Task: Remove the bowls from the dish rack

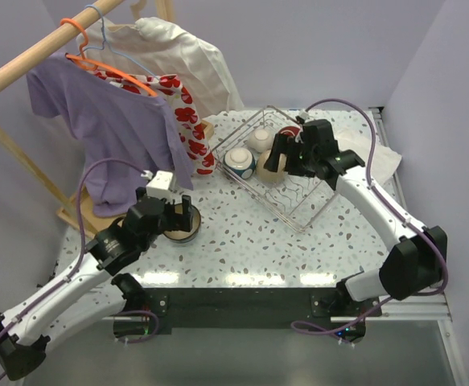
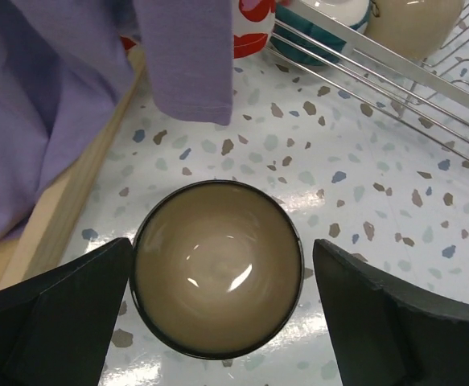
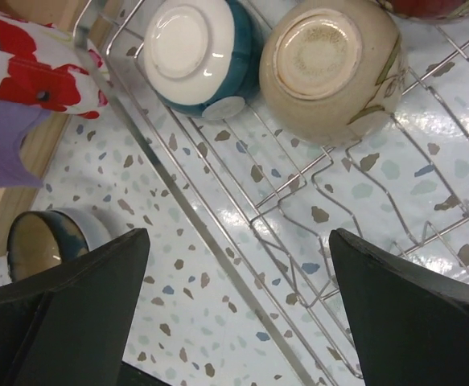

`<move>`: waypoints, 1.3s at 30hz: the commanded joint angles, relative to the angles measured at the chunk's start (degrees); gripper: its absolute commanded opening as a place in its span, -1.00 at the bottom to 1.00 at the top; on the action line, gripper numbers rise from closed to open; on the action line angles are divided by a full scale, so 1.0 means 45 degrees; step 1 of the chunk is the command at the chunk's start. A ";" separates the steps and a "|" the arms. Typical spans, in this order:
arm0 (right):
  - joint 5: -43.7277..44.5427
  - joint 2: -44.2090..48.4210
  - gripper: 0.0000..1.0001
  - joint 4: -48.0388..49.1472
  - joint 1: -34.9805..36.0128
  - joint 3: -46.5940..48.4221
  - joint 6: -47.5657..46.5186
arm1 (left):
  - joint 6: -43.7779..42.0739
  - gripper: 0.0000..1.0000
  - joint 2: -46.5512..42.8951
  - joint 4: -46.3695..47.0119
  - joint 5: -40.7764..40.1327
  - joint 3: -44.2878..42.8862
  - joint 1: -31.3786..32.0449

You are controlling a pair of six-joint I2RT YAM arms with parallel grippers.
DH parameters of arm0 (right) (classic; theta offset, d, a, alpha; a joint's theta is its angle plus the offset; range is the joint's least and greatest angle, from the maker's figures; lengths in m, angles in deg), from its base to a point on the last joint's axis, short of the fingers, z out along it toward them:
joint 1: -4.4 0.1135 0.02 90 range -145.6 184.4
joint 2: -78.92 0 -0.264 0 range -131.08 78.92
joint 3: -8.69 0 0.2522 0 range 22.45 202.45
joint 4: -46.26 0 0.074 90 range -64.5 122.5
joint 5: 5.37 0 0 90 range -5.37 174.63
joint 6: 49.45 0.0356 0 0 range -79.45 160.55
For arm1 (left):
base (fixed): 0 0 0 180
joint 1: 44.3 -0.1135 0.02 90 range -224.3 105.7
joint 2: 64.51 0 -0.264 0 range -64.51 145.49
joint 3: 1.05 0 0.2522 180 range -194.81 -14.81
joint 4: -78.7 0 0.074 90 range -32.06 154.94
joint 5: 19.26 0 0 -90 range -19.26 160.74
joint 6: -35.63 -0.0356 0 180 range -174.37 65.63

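The left jaws stood apart around a dark-rimmed bowl (image 2: pixel 218 265) upright on the desk (image 2: pixel 363 185), clear of the dish rack (image 1: pixel 306 201) — a gap the left wrist view made plain — while the right jaws hung spread above the rack's upturned teal bowl (image 3: pixel 198 52) and beige bowl (image 3: pixel 331 68), probably lining up the next pick.

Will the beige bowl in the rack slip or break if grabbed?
Probably slippery: the beige bowl looks smooth and glazed. It looks ceramic, so a drop might chip it. Its round side leans among the dish rack wires, so nudging may roll it.
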 commanded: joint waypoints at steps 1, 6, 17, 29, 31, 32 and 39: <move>0.0254 -0.1069 0.97 0.0018 -0.0468 0.1446 -0.0929 | -0.0980 1.00 -0.1076 0.1935 -0.1739 0.0824 -0.0104; 0.0391 -0.2147 0.97 -0.0140 -0.1015 0.2209 -0.1692 | -0.1274 1.00 -0.1878 0.2425 -0.2308 0.1314 -0.0104; 0.0237 -0.3534 0.95 0.0660 -0.1191 0.2737 -0.2025 | -0.1216 1.00 -0.1352 0.2249 -0.2309 0.1060 -0.0142; 0.3064 -0.2560 0.97 0.2748 -0.1230 0.1217 -0.1342 | -0.1274 1.00 -0.1390 0.2269 -0.2191 0.1060 -0.0318; 0.3553 -0.2442 0.97 0.3471 -0.1328 0.1020 -0.1205 | -0.1294 0.99 -0.1371 0.2269 -0.2153 0.1060 -0.0338; 0.3594 -0.2442 0.97 0.3686 -0.1444 0.1019 -0.1185 | -0.1275 0.99 -0.1371 0.2269 -0.2152 0.1079 -0.0338; 0.2913 -0.3515 0.97 0.4507 -0.2089 0.1917 -0.1536 | -0.1372 0.99 -0.1332 0.2288 -0.2114 0.1079 -0.0338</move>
